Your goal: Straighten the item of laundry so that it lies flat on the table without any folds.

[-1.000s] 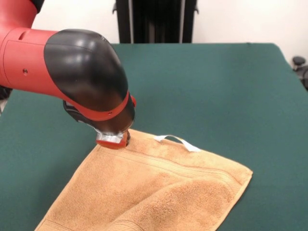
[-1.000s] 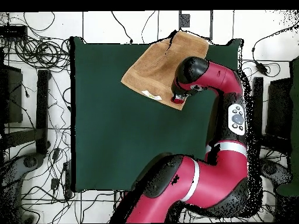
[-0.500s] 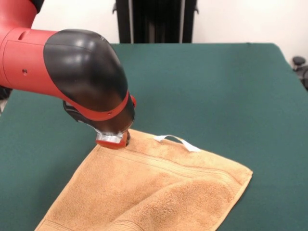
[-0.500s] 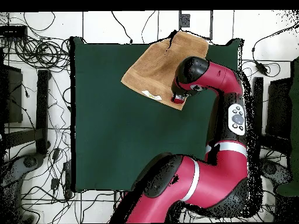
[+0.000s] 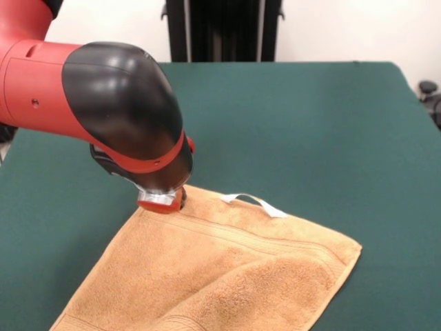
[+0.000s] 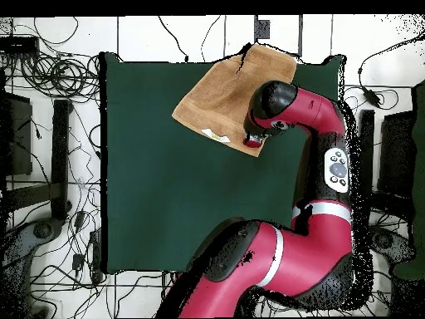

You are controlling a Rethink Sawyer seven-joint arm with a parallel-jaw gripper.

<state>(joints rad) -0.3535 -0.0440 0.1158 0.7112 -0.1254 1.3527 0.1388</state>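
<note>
The item of laundry (image 5: 227,276) is a golden-tan towel, spread on the green table (image 5: 310,124) at the near left of the front view. A woven band runs along its far hem, with a white loop tag (image 5: 255,202) at that edge. A soft ridge crosses its middle. The frame's bottom edge cuts it off. My gripper (image 5: 162,201) presses down on the towel's far left corner, its tips hidden under the red and black wrist. From overhead, the towel (image 6: 217,91) lies at the table's (image 6: 166,199) top edge, with the gripper (image 6: 251,143) on its lower right corner.
A black stand (image 5: 220,31) rises behind the table's far edge. From overhead, my arm (image 6: 319,116) hangs over the table's right side, and cables (image 6: 58,75) litter the floor around the table.
</note>
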